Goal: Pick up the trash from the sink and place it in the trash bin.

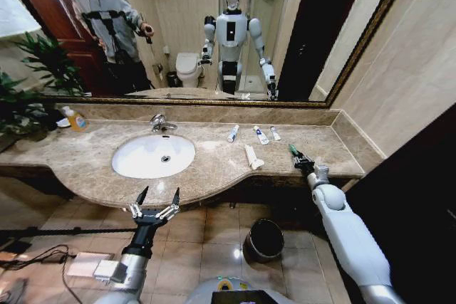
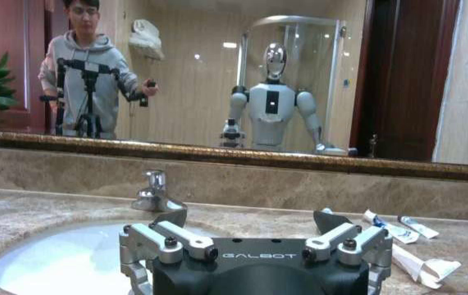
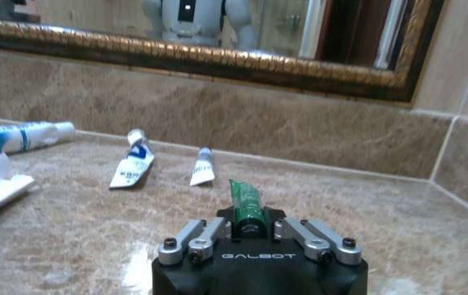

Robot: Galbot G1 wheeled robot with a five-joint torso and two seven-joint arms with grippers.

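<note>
two arms are reaching toward the counter in the head view. the left gripper [image 1: 156, 201] is hanging in front of the counter edge, just before the sink [image 1: 153, 155], its fingers spread wide and grasping nothing. the right arm is stretching forward on the right, and the right gripper [image 1: 298, 156] is sitting low over the marble with its fingers clenched on a small green piece [image 1: 293, 150]. the basin is lying bare and white, with the chrome faucet [image 1: 159, 123] behind it. three small tubes [image 1: 261, 134] are lying in a row on the marble right of the sink, and a larger white tube [image 1: 253, 157] is lying nearer the front edge. the trash bin [image 1: 264, 239] is standing on the floor tiles below the counter, between the two arms; i cannot tell what is lying in it. a yellow-orange soap bottle [image 1: 75, 119] is standing at the far left of the counter.

the left wrist view is looking over the released fingers [image 2: 170, 216] at the sink [image 2: 61, 261] and faucet [image 2: 155, 193], with the tubes [image 2: 390, 227] off to one side.

the right wrist view is showing what the head view is leaving small: the green piece [image 3: 245, 200] is sticking out between the closed fingers, with the small tubes [image 3: 133, 164] lying on the marble beyond it, well apart from it.
</note>
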